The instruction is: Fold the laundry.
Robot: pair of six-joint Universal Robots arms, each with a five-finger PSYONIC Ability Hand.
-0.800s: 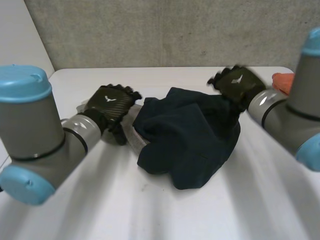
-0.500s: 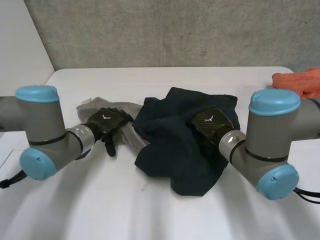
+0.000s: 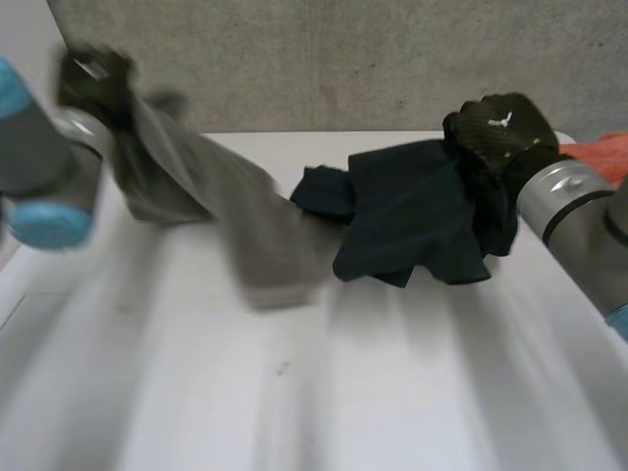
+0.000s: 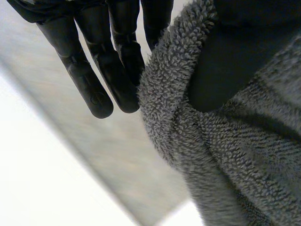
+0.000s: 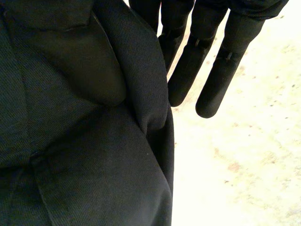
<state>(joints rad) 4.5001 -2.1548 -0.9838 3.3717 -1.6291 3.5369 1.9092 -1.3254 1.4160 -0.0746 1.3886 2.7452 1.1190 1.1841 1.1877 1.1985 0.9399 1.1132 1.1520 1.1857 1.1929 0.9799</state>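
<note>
Left hand (image 3: 91,71) up high now at the far left, not low on the table (image 3: 294,392) like half a second back. Pinching a grey fluffy towel (image 3: 211,201) between thumb and straight fingers (image 4: 96,70), as seen from the left wrist. Towel pulled out long, from the hand down to the table; before, just a small crumpled bit beside the dark cloth. Blurry from fast moving.

Right hand (image 3: 494,132) up too, at the far right near the back of the table; earlier low on the middle of the dark blue garment (image 3: 407,211). Now gripping that garment by one edge, cloth pinched between the thumb and straight fingers (image 5: 207,75). Garment dragged over to the right, hanging bunched from the hand, low end down at the table. Not spread out like before.

Low end of the towel right by the left lump of the garment; touching or not, hard to tell. Right end of the garment's top edge hidden by the hand holding it.

Orange cloth (image 3: 601,152) at the table's far right edge, behind the right arm, same spot as before. Grey concrete wall (image 3: 324,59) behind the table.
</note>
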